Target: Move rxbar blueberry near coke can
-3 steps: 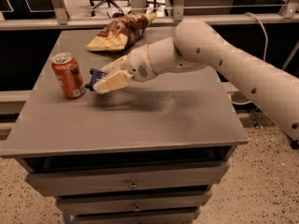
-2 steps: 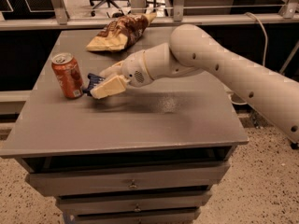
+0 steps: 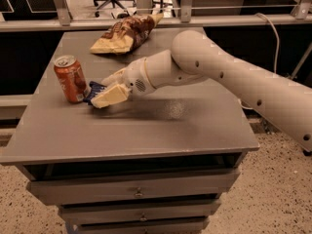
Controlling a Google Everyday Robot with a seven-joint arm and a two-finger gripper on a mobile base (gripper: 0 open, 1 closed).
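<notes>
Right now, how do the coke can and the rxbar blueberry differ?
The coke can is red-orange, tall and upright; the rxbar blueberry is dark navy, flat and lower. The can stands free; the bar rests on the table between the opening gripper's fingers, partly hidden, close beside the can. Both are at the table's left side.

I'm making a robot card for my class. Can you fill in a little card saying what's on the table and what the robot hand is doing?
table: grey, with drawers underneath
coke can: upright, near the table's left edge
rxbar blueberry: on the table between the gripper's fingers, just right of the coke can
gripper: low over the table beside the coke can, opening to let go of the rxbar blueberry
chip bag: lying at the back of the table, apart from the gripper
bar touching can: cannot tell
</notes>
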